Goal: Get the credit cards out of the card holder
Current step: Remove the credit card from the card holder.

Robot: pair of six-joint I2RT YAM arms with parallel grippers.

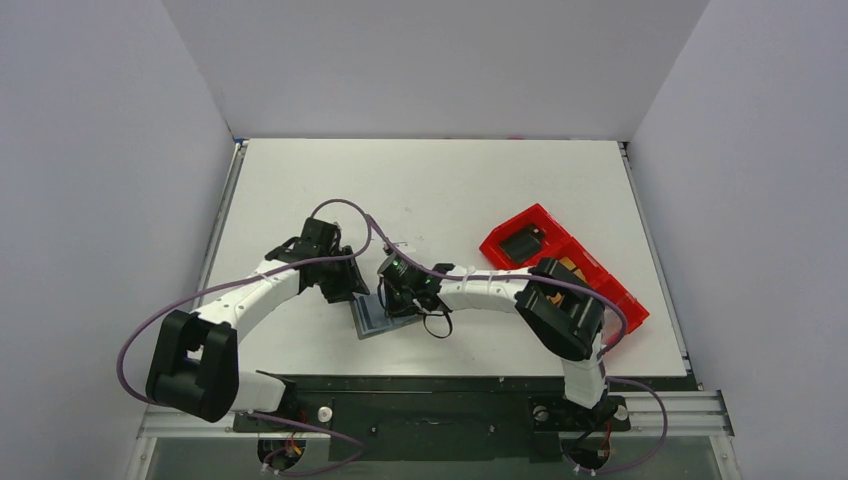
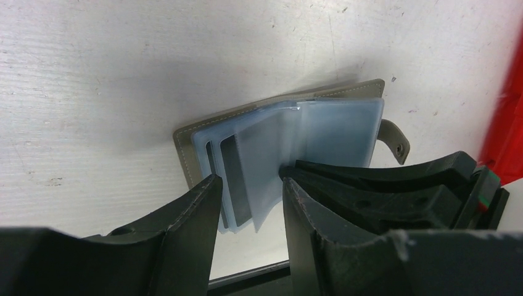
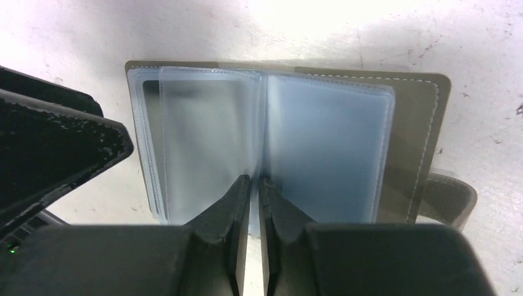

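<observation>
**Top view.** A flat taupe-grey bifold card holder (image 1: 372, 322) is lying open on the white desk (image 1: 450, 190), low and left of centre in the frame, close to the desk's near edge. Both arms are reaching in over it. The left hand (image 1: 352, 290) is hanging over its upper-left corner, and the right hand (image 1: 400, 303) is coming in from the right. At the right of the frame a long red plastic tray (image 1: 500, 238) is sitting at an angle. It is carrying a black rectangular block (image 1: 520, 245) in its upper-left compartment. In the next compartment a thin yellow-orange credit card (image 1: 571, 266) is showing, partly hidden by the right arm.

**Left wrist view.** The left hand is standing open. Its 2 black fingers (image 2: 206, 197) are straddling the near-left part of the holder, with raised clear blue-grey plastic sleeves (image 2: 333, 132) between them. A dark grey flat insert (image 2: 234, 179) is showing in 1 sleeve. The small grey tab (image 2: 395, 140) is sticking out at the right of the holder.

**Right wrist view.** The right hand's fingers are pinched almost together at the centre fold of the sleeves, leaving only a narrow slit. A thin sleeve edge is being gripped there.
</observation>
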